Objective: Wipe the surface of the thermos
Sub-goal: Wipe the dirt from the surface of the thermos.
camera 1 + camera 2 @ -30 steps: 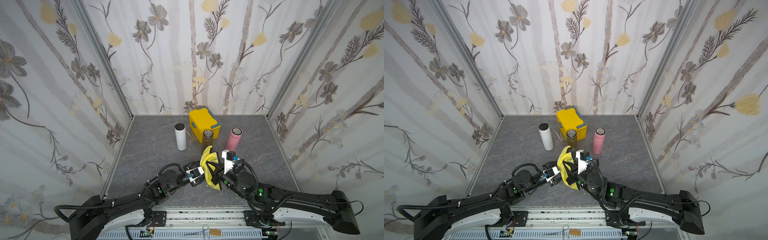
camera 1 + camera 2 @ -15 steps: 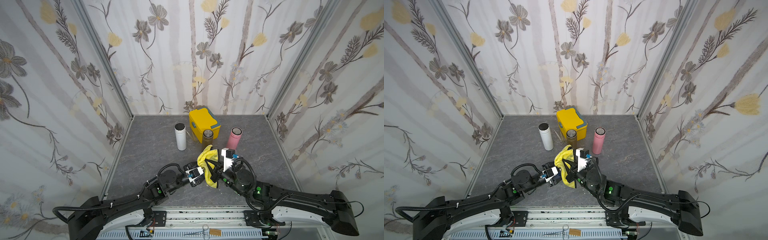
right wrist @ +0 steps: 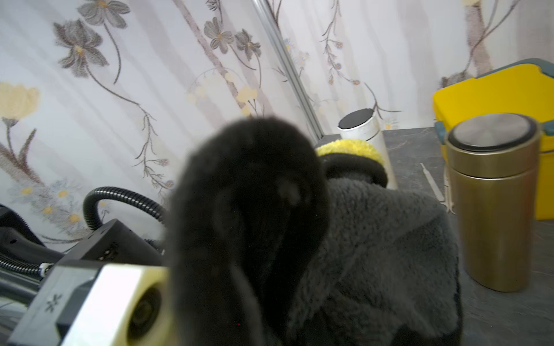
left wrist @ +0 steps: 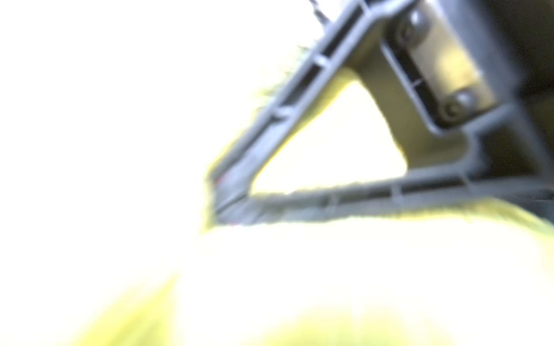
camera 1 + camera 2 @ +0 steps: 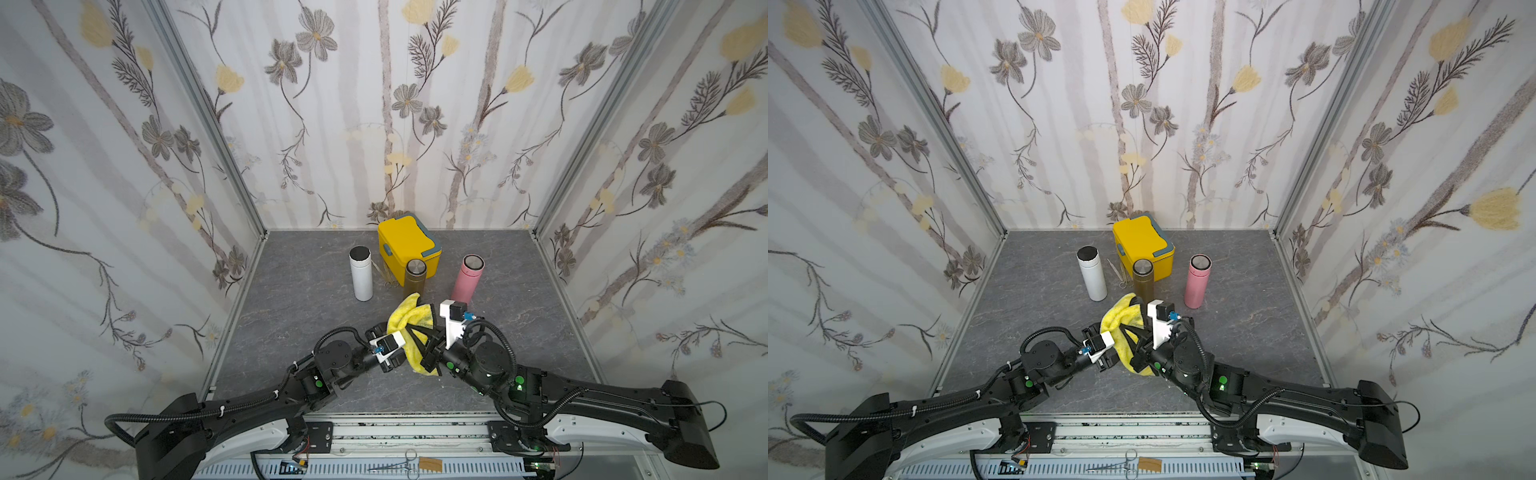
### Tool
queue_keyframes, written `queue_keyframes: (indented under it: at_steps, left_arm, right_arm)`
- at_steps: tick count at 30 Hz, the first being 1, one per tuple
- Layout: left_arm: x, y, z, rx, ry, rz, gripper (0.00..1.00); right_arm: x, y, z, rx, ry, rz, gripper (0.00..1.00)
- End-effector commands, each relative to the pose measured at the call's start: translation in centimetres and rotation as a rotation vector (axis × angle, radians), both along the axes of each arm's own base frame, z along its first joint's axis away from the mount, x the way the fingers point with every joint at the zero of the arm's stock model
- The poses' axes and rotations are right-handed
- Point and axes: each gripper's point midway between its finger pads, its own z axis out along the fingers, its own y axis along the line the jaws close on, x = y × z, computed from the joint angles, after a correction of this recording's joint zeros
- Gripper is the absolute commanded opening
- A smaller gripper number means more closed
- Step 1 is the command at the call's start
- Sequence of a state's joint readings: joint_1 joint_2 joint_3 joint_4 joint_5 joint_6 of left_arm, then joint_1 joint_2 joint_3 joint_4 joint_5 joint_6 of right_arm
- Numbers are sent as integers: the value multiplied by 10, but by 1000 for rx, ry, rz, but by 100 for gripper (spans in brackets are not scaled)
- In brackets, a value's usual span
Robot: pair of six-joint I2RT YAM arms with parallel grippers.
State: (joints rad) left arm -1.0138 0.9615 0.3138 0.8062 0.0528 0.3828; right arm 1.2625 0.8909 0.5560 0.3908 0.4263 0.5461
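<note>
The right arm holds the yellow cloth [image 5: 409,320] near the bronze thermos [image 5: 414,279], which stands upright just before the yellow box [image 5: 407,243]. The left gripper [image 5: 401,353] holds a thermos under the cloth and the right gripper [image 5: 417,334] pinches the soft cloth. The thermos's smooth metal wall likely slips and tips, so grip mid-body. A white thermos [image 5: 360,274] and a pink thermos [image 5: 467,278] flank the bronze one.

A fuzzy cloth [image 3: 374,239], looking dark grey in shadow with a yellow edge showing above centre, is filling the middle and bottom of the frame. One blurred fold is hanging close to the lens. A bronze thermos [image 3: 494,209] is standing upright at the right, with a yellow box [image 3: 485,96] sitting behind it at upper right. A white thermos [image 3: 359,122] is peeking over the cloth. A white camera block [image 3: 90,299] is occupying the lower left.
</note>
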Motion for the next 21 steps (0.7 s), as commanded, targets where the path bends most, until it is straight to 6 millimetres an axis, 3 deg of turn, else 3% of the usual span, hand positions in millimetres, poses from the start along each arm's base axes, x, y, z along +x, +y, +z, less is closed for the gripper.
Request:
queue_keyframes:
  at_steps: [1, 3, 6, 14, 21]
  left_arm:
    - [10, 44, 104, -475, -50, 137, 0]
    - [17, 66, 114, -611, 30, 198, 0]
    - [15, 83, 124, -712, 89, 204, 0]
    - [26, 129, 135, -1032, 322, 276, 0]
    - [32, 132, 135, -1096, 420, 284, 0]
  right_arm:
    - [19, -43, -43, -128, 62, -178, 0]
    - [25, -56, -53, -134, 72, -225, 0]
    - [31, -61, -75, -169, 89, -263, 0]
    - [17, -16, -125, -198, 98, -97, 0]
    - [-5, 22, -112, -121, 40, 15, 0]
